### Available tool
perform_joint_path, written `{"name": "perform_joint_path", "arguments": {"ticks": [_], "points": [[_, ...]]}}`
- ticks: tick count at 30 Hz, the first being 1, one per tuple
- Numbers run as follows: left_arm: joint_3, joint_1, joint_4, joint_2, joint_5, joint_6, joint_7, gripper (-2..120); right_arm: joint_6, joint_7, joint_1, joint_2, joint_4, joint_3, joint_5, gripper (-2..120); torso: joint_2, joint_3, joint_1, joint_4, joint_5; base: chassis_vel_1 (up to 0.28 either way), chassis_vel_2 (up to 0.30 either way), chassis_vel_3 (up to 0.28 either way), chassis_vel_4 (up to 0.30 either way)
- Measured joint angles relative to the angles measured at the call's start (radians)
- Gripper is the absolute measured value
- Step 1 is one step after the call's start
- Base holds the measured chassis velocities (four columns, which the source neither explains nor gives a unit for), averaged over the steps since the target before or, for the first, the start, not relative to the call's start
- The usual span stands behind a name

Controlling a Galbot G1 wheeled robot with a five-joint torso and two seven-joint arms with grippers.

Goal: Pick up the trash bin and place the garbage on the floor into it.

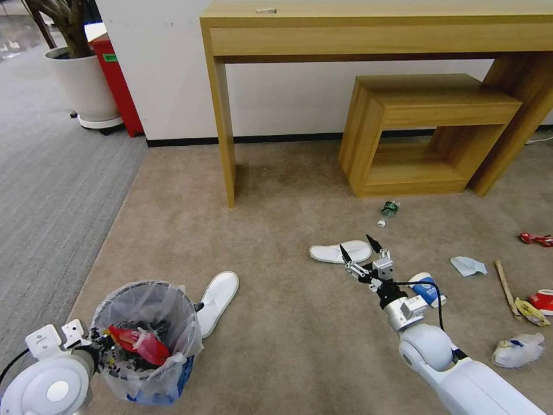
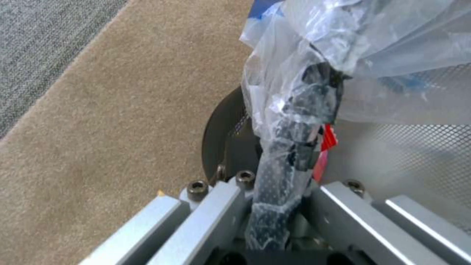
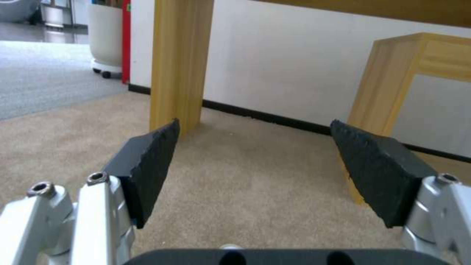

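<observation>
The trash bin, a dark wire bin lined with a clear bag, hangs at the lower left with red wrappers inside. My left gripper is shut on its bag-covered rim, fingers clamped either side. My right gripper is open just above the beige floor, over a white slipper, pads wide apart. Garbage lies around: two white slippers, one beside the bin, a blue-white cup behind my right wrist, tissue, a wooden stick, a red cup, a crushed bottle.
A wooden desk stands against the wall with its leg ahead, and a low wooden stool under it. A white planter and a red box sit on the grey ribbed carpet to the left.
</observation>
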Motion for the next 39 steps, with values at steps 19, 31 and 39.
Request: {"name": "perform_joint_path", "arguments": {"ticks": [19, 31, 39], "points": [[-0.001, 0.002, -0.006, -0.002, 0.001, -0.002, 0.000, 0, 0.006, 0.000, 0.007, 0.010, -0.010, -0.012, -0.014, 80, 0.000, 0.000, 0.000, 0.0001, 0.0000, 0.041, 0.041, -0.044, -0.040], [0.001, -0.001, -0.002, -0.005, 0.004, -0.004, 0.000, 0, 0.011, 0.000, 0.007, 0.013, -0.014, -0.014, -0.015, 80, 0.000, 0.000, 0.000, 0.0000, 0.0000, 0.103, 0.113, -0.092, -0.104], [0.005, -0.002, 0.001, -0.008, 0.011, -0.005, 0.002, 0, 0.013, -0.002, 0.007, 0.016, -0.019, -0.014, -0.020, 80, 0.000, 0.000, 0.000, 0.0000, -0.0001, 0.063, 0.058, -0.080, -0.067]]}}
